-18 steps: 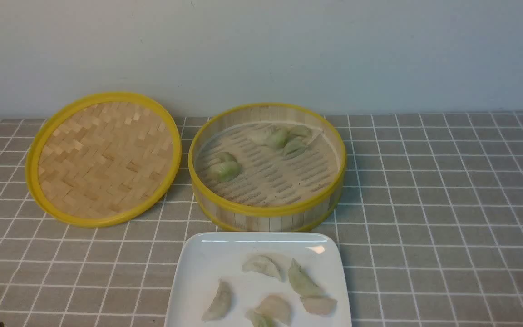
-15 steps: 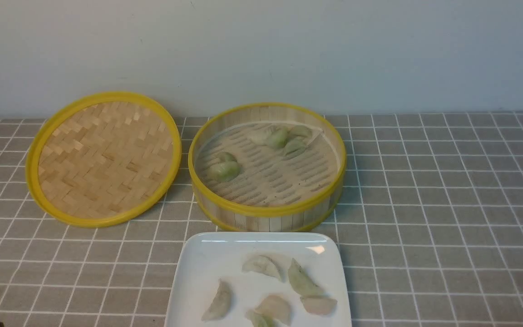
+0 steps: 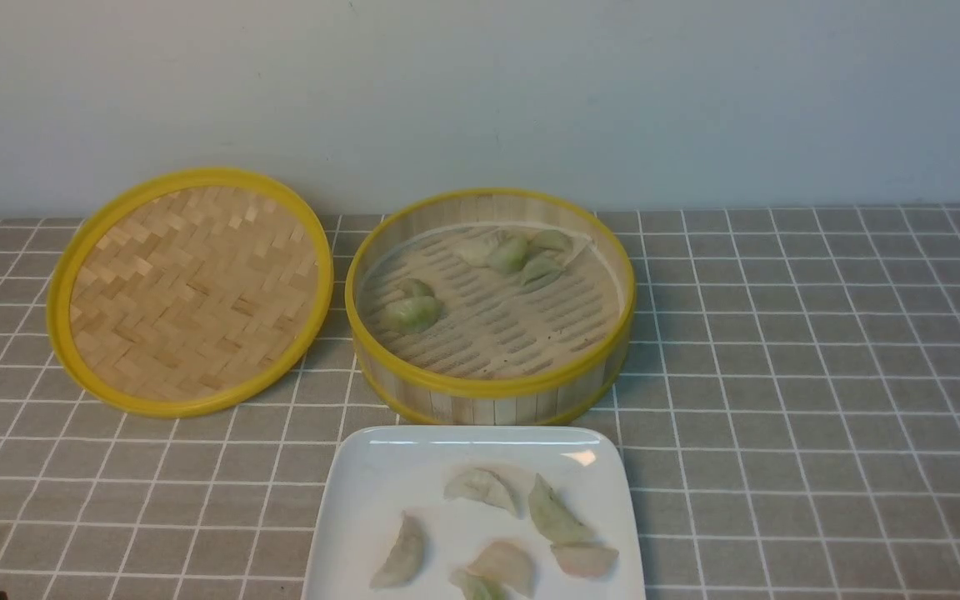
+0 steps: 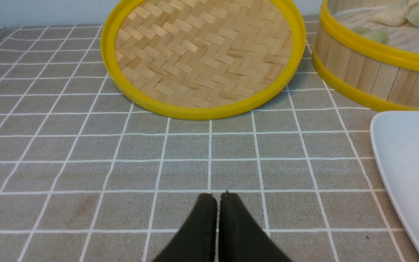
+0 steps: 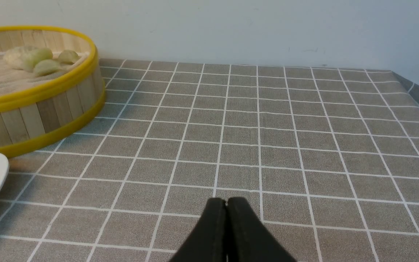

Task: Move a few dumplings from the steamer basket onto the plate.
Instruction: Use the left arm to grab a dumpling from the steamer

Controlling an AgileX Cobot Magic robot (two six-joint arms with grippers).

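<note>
Pressing together with nothing between them, the left jaws hung just above the grey checked cloth of the worktop (image 4: 86,153). Straight ahead of them, a short way off, stood the woven bamboo lid (image 4: 202,54), hollow side up and seemingly tilted, its far edge raised. Ahead and to the right of these jaws sat the steamer basket (image 4: 369,72), its rim just beside the lid's. Nearer, on the same right side, lay the white plate (image 4: 409,153), apart from the jaws.

The right jaws were likewise closed and empty, low over bare cloth. The basket lay ahead of them to the left, and a corner of the plate showed nearer on that side. Both were well apart from these jaws.

Between the two pairs of jaws, the plate's far edge sat just beside the basket's near wall. Six dumplings (image 3: 559,517) rested on the plate, spread loosely over its far half and middle. More remained in the basket. A pair lay toward the side nearest the lid, and a cluster of about four lay against the far wall.
</note>
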